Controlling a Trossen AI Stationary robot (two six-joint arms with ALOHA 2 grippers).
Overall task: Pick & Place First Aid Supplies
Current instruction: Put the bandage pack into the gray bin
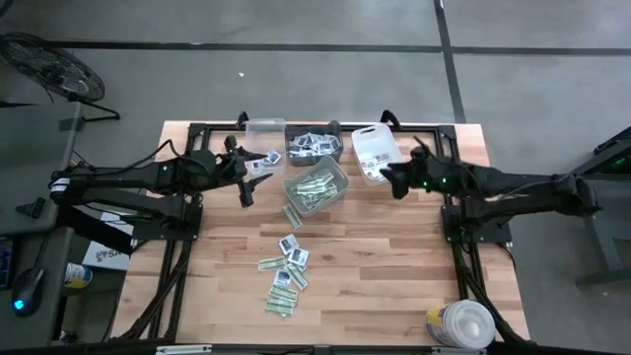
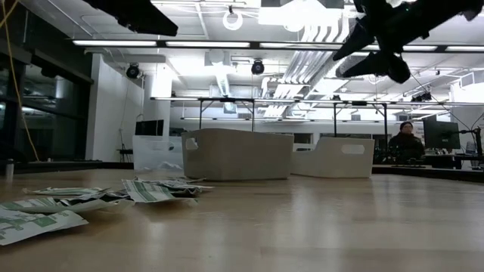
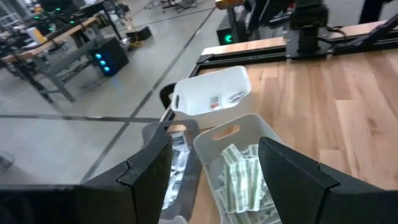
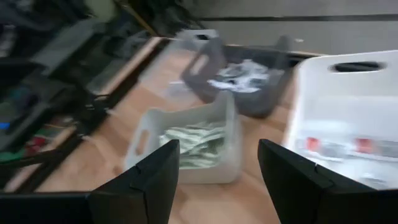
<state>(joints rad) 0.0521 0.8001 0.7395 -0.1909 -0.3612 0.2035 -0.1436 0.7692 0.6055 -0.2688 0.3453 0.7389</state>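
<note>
On table, loose packets [image 1: 284,268]: scattered mid-board toward the near edge, green-and-white strips mixed with squarish white ones; not yet sorted.
Stray strip [image 1: 292,214]: flat on the wood just beside the near corner of the green-strip bin, outside it.
Green-strip bin [image 1: 316,184]: pale, tilted against the row behind it; holds a pile of green-and-white strips, partly filled.
Dark bin [image 1: 314,148]: centre of the back row; holds white packets with dark print.
White bin [image 1: 375,154]: right of the dark bin; a few small items on the floor, mostly bare.
Clear bin [image 1: 264,138]: left end of the back row; a packet or two visible at the near side, contents otherwise hard to read.
Left gripper [image 1: 246,183]: released, jaws spread, nothing between them; raised beside the clear bin, left of the green-strip bin.
Right gripper [image 1: 396,179]: released, jaws spread, nothing carried; raised at the near edge of the white bin.
Round tub [image 1: 460,324]: near right corner, well apart from the work.
Progress, judged: well begun, unfinished; bins stocked, a good number of packets left on the board.
Remaining, judged: pick each loose packet, place by type; flat packets lying overlapped likely to resist a clean single pick.
</note>
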